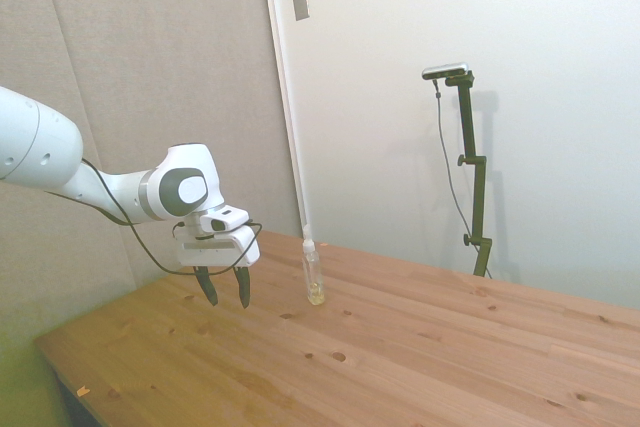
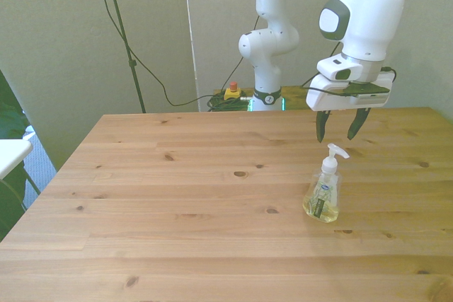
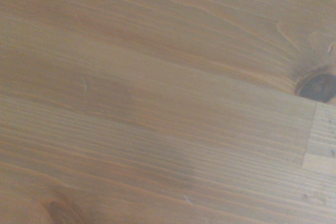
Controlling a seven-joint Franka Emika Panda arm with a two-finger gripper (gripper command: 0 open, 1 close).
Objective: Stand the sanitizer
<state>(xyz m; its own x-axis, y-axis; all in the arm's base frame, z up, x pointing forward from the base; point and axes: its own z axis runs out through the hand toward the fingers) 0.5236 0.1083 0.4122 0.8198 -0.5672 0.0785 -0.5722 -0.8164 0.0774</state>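
Sanitizer (image 2: 323, 194) stands upright on the bench (image 2: 177, 196) toward the front view's right edge, yellowish liquid filling only its lower part. Label print illegible. Pincer (image 2: 338, 126) hovers above and behind it, fingers apart, holding nothing. Wrist view shows blurred bench grain only.

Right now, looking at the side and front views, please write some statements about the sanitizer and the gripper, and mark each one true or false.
1. The sanitizer stands upright on the table. True.
2. The gripper holds the sanitizer. False: it hangs apart from the bottle, holding nothing.
3. The jaws are open. True.
4. The bottle is full to the top. False: yellowish liquid fills only the lower part.
5. The wrist view shows only bare wood. True.
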